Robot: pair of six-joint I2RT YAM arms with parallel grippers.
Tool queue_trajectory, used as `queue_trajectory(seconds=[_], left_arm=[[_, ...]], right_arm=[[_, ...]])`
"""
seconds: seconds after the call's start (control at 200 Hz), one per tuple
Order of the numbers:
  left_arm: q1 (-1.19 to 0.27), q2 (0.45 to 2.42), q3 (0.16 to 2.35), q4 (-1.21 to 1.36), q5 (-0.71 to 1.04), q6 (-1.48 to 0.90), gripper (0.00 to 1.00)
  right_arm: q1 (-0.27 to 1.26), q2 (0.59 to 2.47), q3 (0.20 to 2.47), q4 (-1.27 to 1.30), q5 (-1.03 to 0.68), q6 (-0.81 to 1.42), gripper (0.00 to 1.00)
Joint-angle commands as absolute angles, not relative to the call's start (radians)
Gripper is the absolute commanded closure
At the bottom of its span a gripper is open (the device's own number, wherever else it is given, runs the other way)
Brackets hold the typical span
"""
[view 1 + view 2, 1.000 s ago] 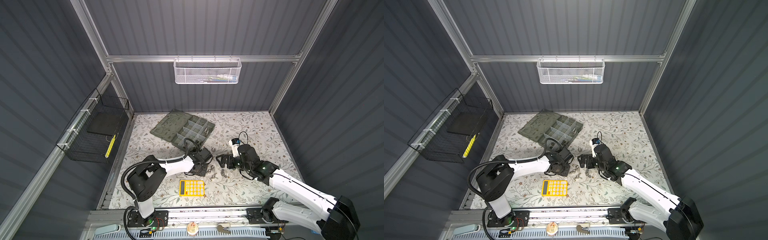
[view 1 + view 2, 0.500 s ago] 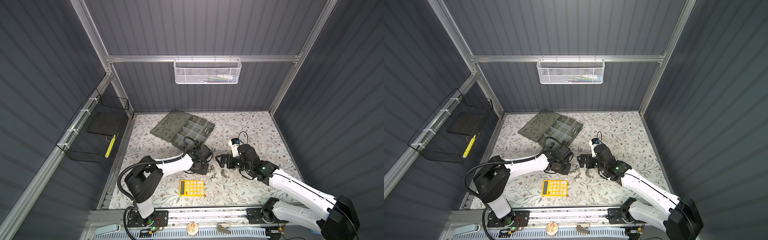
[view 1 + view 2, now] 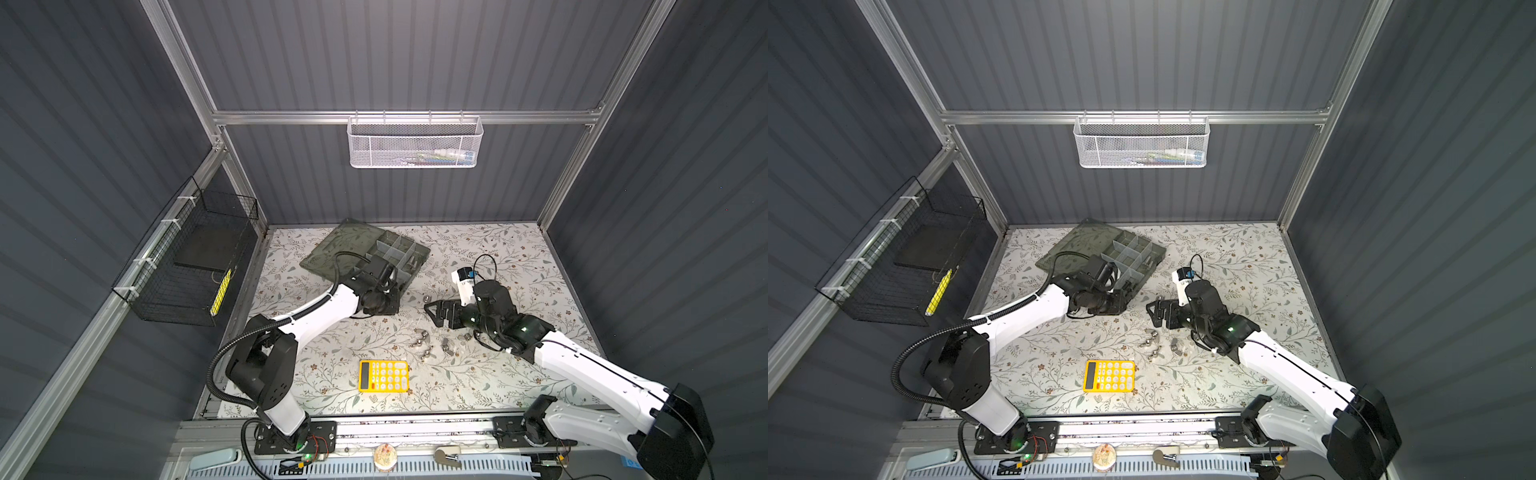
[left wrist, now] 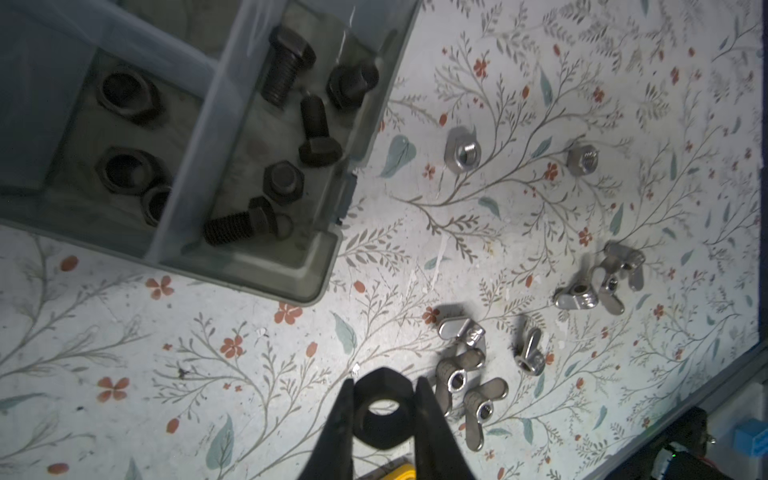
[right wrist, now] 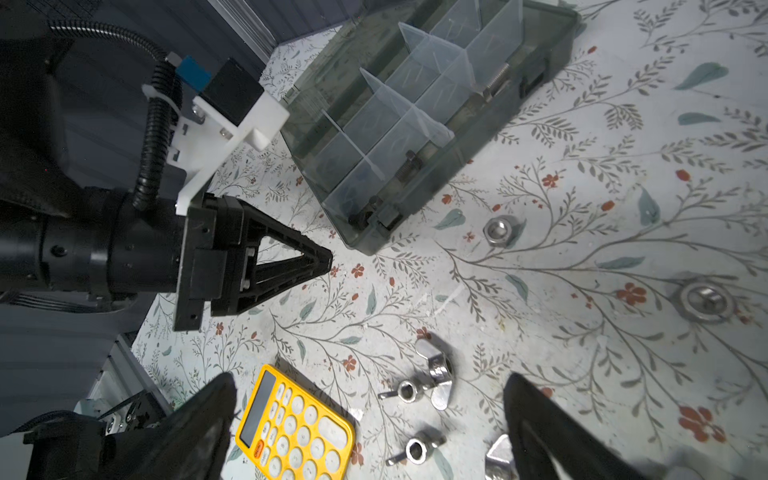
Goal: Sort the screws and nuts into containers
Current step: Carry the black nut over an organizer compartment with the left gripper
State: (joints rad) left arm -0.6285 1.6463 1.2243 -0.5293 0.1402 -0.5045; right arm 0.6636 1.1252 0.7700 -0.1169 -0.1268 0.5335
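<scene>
Step in hand: carrying one nut to the box. Your left gripper (image 4: 383, 390) has its jaws drawn in on a black hex nut (image 4: 374, 432), pinched flat side to flat side at the fingertips. It hangs over bare bench (image 3: 498, 257), just off the near corner of the organiser box (image 4: 316, 286), and is not yet above any compartment. How high it rides over the bench I cannot tell.

The box sits towards the far left of the bench with its lid laid open. Its corner compartment (image 4: 253, 141) holds black bolts. The one beside it (image 4: 83, 199) holds black hex nuts, and I judge that to be where the held nut belongs.

Your right gripper (image 5: 370, 380) has its jaws spread wide and holds nothing. It hovers over the wing nuts (image 4: 461, 353), which lie loose mid-bench near the yellow calculator (image 3: 383, 376).

Two silver hex nuts (image 4: 462, 150) (image 4: 582, 160) lie on the bench off the box's near side, unsorted.

Next move, in my judgement: take the left gripper across the outer wall and past the bolt compartment, and release only once it is over the black-nut compartment. The divider is thin and the two compartments adjoin, so an early release would drop the nut among the bolts. Keep the fingertips clear of the wall.
</scene>
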Motion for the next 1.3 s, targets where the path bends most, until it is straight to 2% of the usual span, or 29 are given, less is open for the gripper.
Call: queue_trajectory(seconds=[0.0, 0.315, 0.811, 1.176, 1.296], left_arm=[[-0.564, 1.642, 1.268, -0.537, 0.22, -0.486, 0.86], [-0.416, 1.71, 1.282, -0.446, 0.261, -0.505, 0.87], [-0.346, 1.879, 1.28, -0.359, 0.257, -0.501, 0.85], [-0.344, 1.89, 1.254, -0.358, 0.267, -0.492, 0.73], [-0.344, 1.875, 1.245, -0.36, 0.268, -0.49, 0.63]], right_arm=[[0.66, 1.182, 0.825, -0.075, -0.166, 0.521, 0.01], [0.663, 1.318, 0.926, -0.017, -0.233, 0.539, 0.01], [0.67, 1.48, 1.033, -0.015, -0.273, 0.544, 0.01], [0.67, 1.515, 1.051, -0.036, -0.269, 0.543, 0.01], [0.669, 1.514, 1.052, -0.045, -0.264, 0.547, 0.01]])
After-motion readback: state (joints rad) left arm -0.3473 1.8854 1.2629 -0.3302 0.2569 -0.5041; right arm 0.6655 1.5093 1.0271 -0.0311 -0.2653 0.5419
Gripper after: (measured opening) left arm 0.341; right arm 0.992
